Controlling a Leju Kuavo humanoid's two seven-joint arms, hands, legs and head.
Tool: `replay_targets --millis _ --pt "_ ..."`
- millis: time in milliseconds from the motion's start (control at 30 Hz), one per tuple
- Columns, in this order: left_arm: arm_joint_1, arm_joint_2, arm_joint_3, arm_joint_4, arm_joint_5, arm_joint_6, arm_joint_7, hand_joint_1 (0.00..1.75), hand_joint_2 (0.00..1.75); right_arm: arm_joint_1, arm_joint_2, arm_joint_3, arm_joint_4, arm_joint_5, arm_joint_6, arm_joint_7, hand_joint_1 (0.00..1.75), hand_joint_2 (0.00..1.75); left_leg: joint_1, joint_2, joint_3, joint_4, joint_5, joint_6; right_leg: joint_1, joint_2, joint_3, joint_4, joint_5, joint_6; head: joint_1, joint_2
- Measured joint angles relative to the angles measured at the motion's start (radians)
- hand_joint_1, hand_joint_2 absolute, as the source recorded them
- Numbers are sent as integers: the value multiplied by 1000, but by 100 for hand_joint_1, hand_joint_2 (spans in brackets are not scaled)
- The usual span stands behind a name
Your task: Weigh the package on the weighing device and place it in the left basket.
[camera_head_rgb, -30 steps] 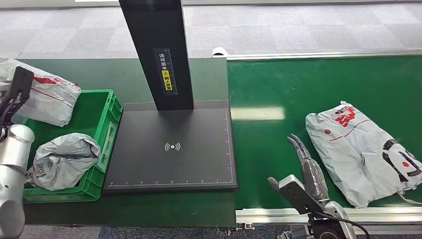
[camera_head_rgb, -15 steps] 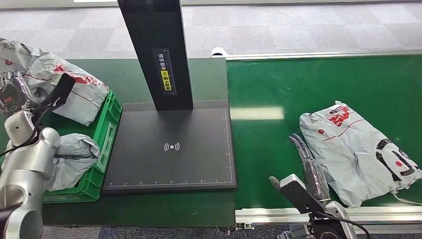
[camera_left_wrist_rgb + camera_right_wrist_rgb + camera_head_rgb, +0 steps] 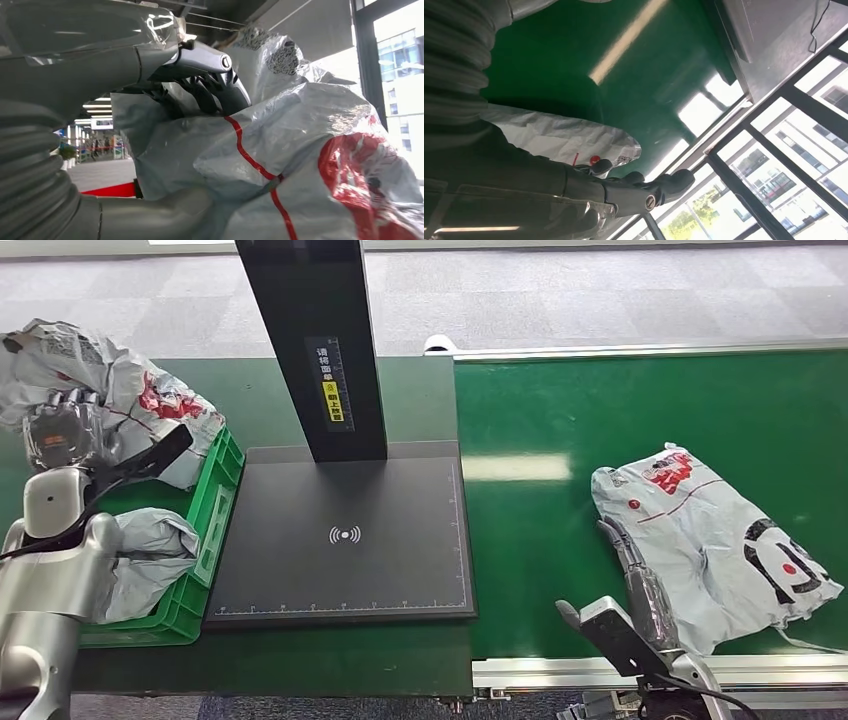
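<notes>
Crinkled grey plastic mailer with red printing [image 3: 130, 400] is hanging from the robot's left hand [image 3: 65, 435] above the far end of the green plastic crate [image 3: 212, 502], the left basket of the task. The left wrist view is showing dark fingers [image 3: 210, 92] and a thick thumb pressing into the top folds of the bag, so the soft bag is drooping below the hand and can fall straight down once it is let go. It is being carried high, I judge, to clear the crate's rim and the crumpled grey bag [image 3: 150, 550] lying inside already.

Next to the crate, the flat black weighing plate [image 3: 345, 535] with its tall black post [image 3: 310, 340] is sitting bare, which suggests the weighing step is over for this parcel and only the drop is left.

On the green conveyor belt [image 3: 620, 410], a second grey mailer with red and black print [image 3: 710, 540] is lying flat, probably waiting its turn. The right hand [image 3: 640, 585] is reaching just beside that mailer's near edge, fingers stretched forward and holding nothing; whether they are touching the bag is unclear.
</notes>
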Motion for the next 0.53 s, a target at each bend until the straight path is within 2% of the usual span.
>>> replay_targets --millis 233,367,533 --pt "81 86 37 -85 56 -107 11 175 175 13 -1 -14 -13 10 3 0 0 175 0 3 0 -1 -1 -1 0 3 0 0 0 0 0 0" --pt "165 145 132 -139 118 -132 52 175 175 29 -1 -23 -24 22 5 3 0 175 0 5 0 -1 -2 -2 0 5 -2 0 -1 0 0 0" --pt "238 166 240 -197 171 -136 55 175 175 37 1 -28 -31 29 6 7 0 175 0 4 -1 -1 -2 -3 0 4 -2 0 -2 -1 0 0"
